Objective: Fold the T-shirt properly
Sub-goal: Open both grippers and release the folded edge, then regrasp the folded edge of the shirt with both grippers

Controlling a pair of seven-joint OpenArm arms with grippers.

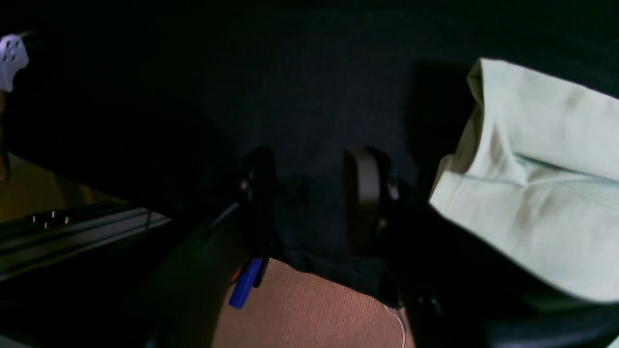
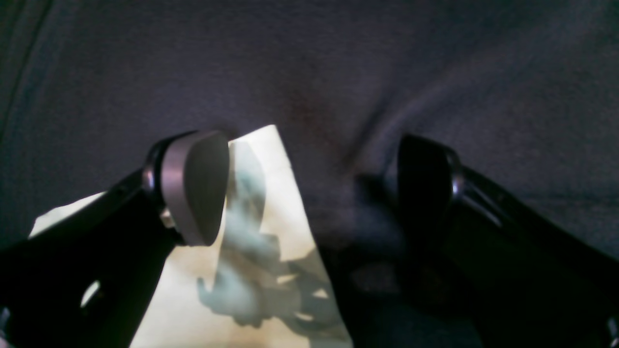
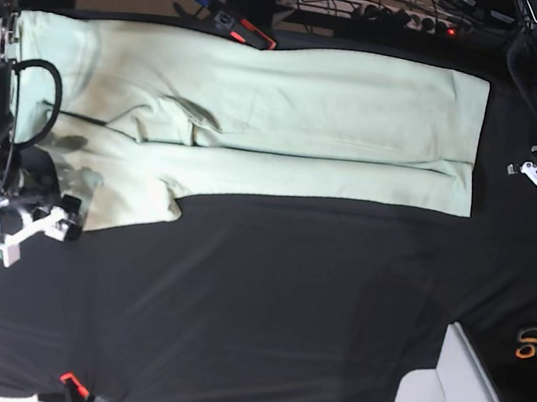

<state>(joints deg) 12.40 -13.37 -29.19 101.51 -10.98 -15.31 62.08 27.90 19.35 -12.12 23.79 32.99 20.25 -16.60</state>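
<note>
Right tool [image 2: 309, 188]: jaws wide apart, empty; the T-shirt [image 3: 262, 109] sleeve corner lies just under its left pad, likely about to be grasped.
Left tool [image 1: 309, 203]: jaws apart, nothing between them, T-shirt hem beside its right jaw.
T-shirt: partly folded lengthwise on the black tabletop [image 3: 283, 304].
Around: scissors [image 3: 533, 344] well apart, no obstruction.

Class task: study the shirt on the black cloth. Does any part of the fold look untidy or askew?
Yes. The T-shirt is folded into a long band, but at the base view's left end a flap hangs below the band's lower edge, and creases bunch near the middle fold.
</note>
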